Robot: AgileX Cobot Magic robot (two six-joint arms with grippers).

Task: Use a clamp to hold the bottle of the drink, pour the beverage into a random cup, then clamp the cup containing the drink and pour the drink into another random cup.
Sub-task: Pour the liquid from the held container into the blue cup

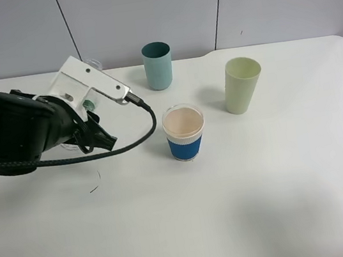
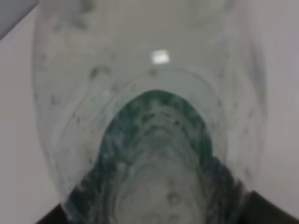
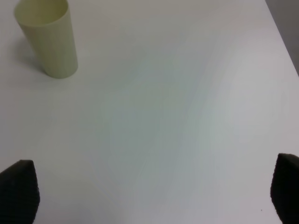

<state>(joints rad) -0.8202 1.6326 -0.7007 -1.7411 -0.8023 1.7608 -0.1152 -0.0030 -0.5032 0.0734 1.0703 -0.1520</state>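
My left gripper (image 1: pixel 88 129) sits at the tip of the bulky black arm on the table's left side, shut on the bottle of the drink (image 2: pixel 154 140). The clear bottle with its green label fills the left wrist view. From above, only a green bit of the bottle (image 1: pixel 89 104) shows under the arm. The white cup with a blue band (image 1: pixel 184 133) stands upright just right of that gripper, its cream inside visible. Behind it stands the teal cup (image 1: pixel 158 65). My right gripper (image 3: pixel 149 200) is open over bare table, with nothing between its fingers.
A taller pale green cup (image 1: pixel 241 84) (image 3: pixel 46 39) stands upright to the right of the other two cups. A black cable (image 1: pixel 140 133) loops from the left arm toward the blue-banded cup. The white table (image 1: pixel 248 207) ends at a grey wall behind.
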